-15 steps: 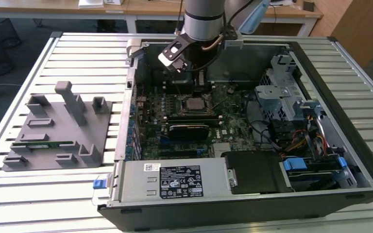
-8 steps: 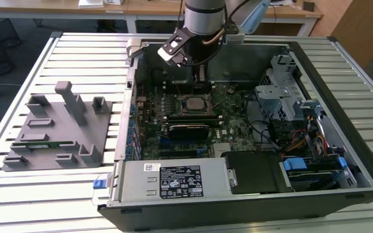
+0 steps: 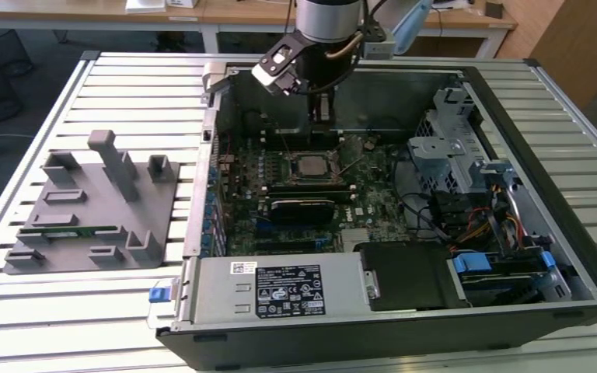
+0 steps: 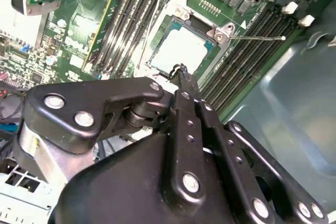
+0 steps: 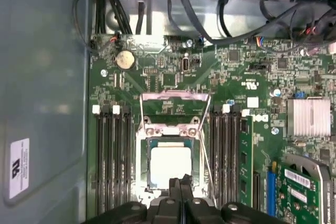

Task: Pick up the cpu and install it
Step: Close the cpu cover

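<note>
The cpu, a silvery square chip, lies flat inside the black motherboard socket, as both wrist views show. The socket's metal load frame is flipped open beside it, and its thin lever sticks out to one side. My gripper hangs inside the open computer case, a little above the cpu and apart from it. Its black fingers are shut together with nothing between them, their tips over the chip's edge.
Memory slots flank the socket on both sides. The case wall stands close behind the gripper. A drive cage and cables fill the exterior view's right. A grey fixture tray holding a green memory stick lies outside the case.
</note>
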{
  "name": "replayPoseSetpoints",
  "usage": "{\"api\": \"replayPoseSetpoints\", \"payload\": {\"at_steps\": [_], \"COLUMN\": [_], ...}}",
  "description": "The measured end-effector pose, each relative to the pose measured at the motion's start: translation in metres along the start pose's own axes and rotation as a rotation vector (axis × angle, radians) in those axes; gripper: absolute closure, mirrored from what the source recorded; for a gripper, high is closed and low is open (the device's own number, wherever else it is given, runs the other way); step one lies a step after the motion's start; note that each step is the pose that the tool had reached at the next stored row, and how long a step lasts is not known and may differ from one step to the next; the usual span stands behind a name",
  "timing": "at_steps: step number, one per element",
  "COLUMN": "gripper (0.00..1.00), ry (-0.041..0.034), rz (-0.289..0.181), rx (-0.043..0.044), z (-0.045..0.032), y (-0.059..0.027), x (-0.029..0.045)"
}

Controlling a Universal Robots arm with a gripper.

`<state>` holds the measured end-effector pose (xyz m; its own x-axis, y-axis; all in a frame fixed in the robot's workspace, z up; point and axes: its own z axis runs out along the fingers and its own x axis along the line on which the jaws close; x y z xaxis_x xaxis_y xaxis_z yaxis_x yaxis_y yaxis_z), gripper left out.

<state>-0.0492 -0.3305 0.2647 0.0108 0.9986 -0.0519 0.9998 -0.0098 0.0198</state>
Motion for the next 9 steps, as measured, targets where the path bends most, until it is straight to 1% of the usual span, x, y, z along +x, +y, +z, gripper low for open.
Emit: {"api": "replayPoseSetpoints", "payload": {"at_steps": [3, 5, 9], "gripper": [0.89, 0.89, 0.89], "ry": [-0.0023, -0.0046, -0.0051], "rz": [0.000, 0.000, 0.000], "rx": [0.0001, -0.0001, 0.0003], "z": [0.0004, 0.0011, 0.0031], "y": [0.0001, 0.0017, 0.0188], "x": [-0.0053, -0.0063, -0.0061]}}
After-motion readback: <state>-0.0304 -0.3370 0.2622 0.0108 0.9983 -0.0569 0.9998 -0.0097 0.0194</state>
